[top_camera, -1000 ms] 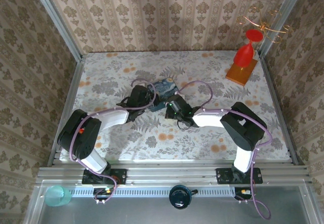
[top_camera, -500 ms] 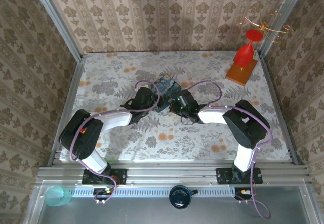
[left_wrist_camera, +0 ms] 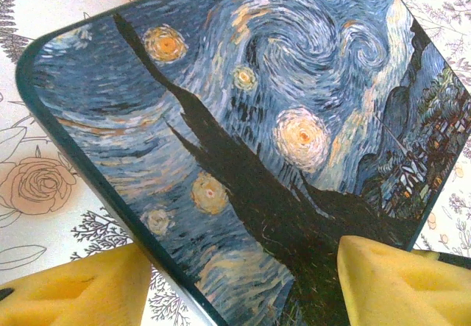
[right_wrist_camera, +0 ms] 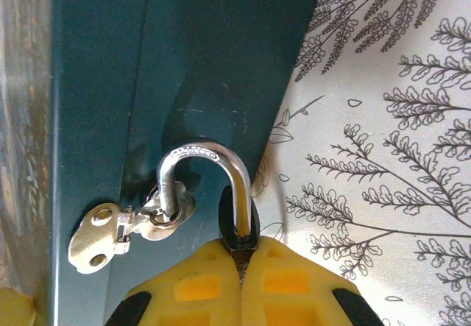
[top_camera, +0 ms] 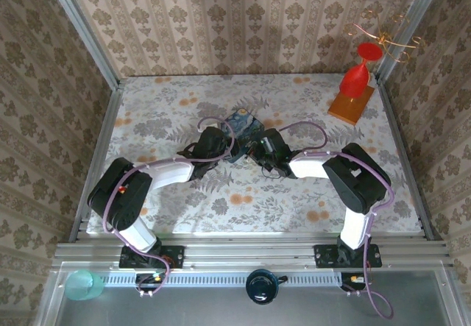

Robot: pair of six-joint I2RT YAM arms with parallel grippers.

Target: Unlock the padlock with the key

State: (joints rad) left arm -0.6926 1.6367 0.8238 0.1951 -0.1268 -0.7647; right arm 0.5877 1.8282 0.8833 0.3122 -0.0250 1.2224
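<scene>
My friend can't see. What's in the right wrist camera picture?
The right gripper pinches a black padlock in its yellow jaws, the silver loop pointing up against the dark blue-green side of a tin. A silvery piece, the tin's latch, has the loop through it; leafy tablecloth lies at right.

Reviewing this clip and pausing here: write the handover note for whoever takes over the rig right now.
Left gripper: open, one finger on each side of a corner of the blue painted tin, not clamped on it.
Right gripper: shut on the padlock, which sits against the tin's dark side wall with its silver loop pointing away from the fingers.
A small flat silver latch on the tin's wall has the loop hooked through it.
Done: padlock gripped.
Left: take the open padlock's loop out of the latch. The keyhole is hidden between the fingers, and the loop is already released.
</scene>
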